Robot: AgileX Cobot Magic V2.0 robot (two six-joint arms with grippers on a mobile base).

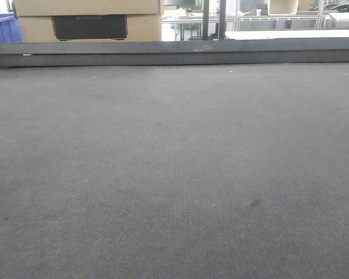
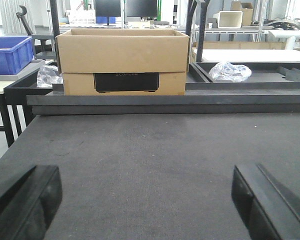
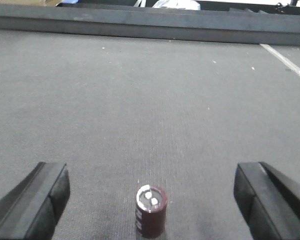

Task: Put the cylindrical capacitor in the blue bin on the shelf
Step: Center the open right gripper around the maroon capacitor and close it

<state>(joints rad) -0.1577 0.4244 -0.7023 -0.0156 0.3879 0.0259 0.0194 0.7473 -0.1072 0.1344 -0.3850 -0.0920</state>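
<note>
- My right gripper [image 3: 150, 181] is spread wide. Its two black fingers [image 3: 37, 200] sit in the lower corners of the right wrist view and touch nothing.
- The cylindrical capacitor [image 3: 151, 212] stands upright at bottom centre of that view, between the fingers and clear of both. It has a dark maroon sleeve and two white terminals on top. There is pale print on its side that I can't read.
- My left gripper [image 2: 142, 192] is also spread wide over bare worktop [image 2: 150, 150], with nothing between its fingers.
- The worktop is dark grey with a fabric-like weave, and a raised dark rail [image 2: 165, 99] runs along its far edge.
- Beyond the rail, upper left of centre in the left wrist view, sits an open cardboard box [image 2: 122, 50]. A black unit [image 2: 126, 82] shows through a cut-out in its front, with faint lettering that looks like "ECOFLOW".
- A crumpled clear plastic bag [image 2: 230, 71] lies to the right of the box.
- A blue plastic crate [image 2: 10, 52] sits at the far upper left, well apart from the capacitor.
</note>
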